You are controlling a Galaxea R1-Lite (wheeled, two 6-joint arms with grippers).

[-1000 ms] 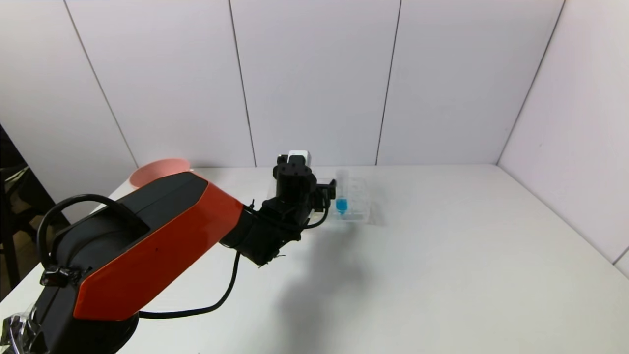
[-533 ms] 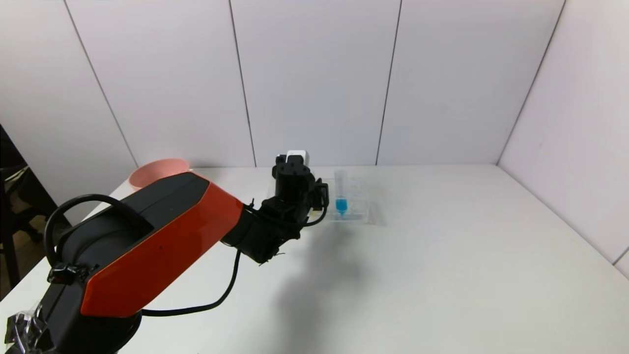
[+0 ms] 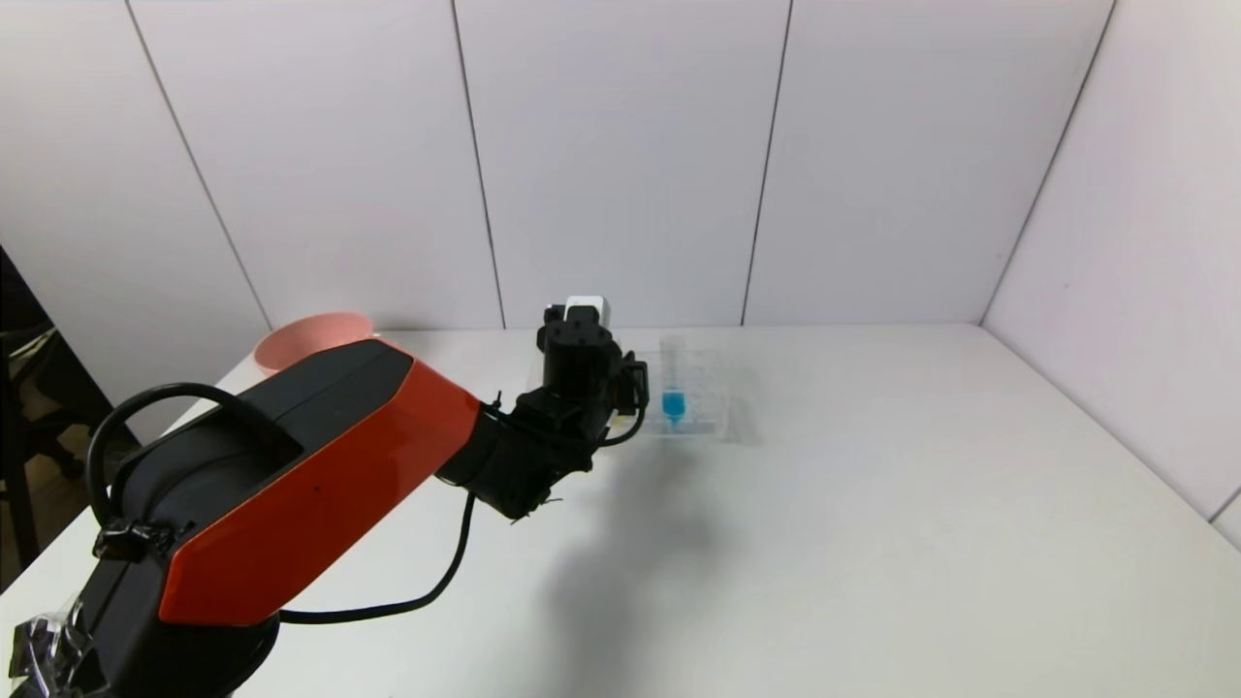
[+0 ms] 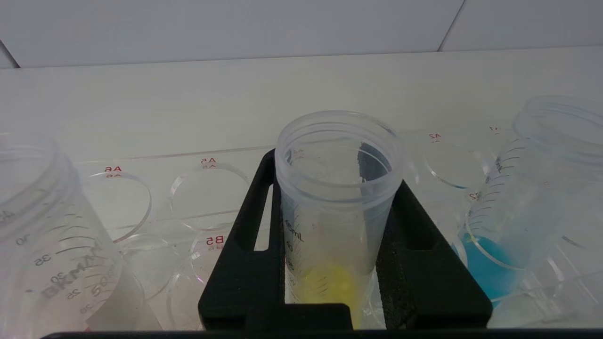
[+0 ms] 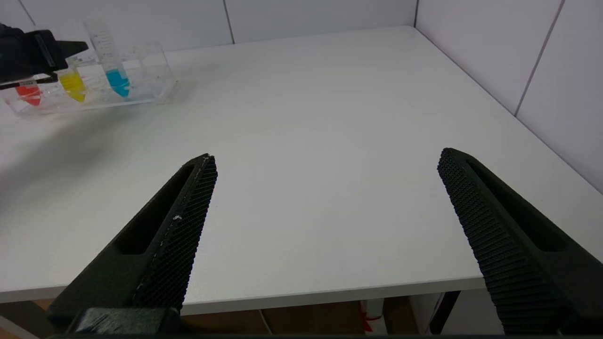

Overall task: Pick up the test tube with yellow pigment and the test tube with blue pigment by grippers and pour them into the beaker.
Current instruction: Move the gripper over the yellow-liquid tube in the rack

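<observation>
My left hand point(image 4: 337, 263) is clamped on the test tube with yellow pigment point(image 4: 335, 207), upright in the clear rack point(image 3: 713, 402) far across the surface point(image 3: 824, 504). The test tube with blue pigment point(image 3: 673, 380) stands just right. My right hand point(image 5: 325, 226) waits near, fingers apart.

place: lab bench | shown by: tube rack point(image 3: 693, 393); white table point(image 3: 873, 504); panel walls point(image 3: 620, 165)

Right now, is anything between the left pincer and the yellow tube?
No. The left pincer is already shut on the test tube with yellow pigment, which sits in the clear rack. The test tube with blue pigment stands beside it, close to one finger. No beaker shows.
</observation>
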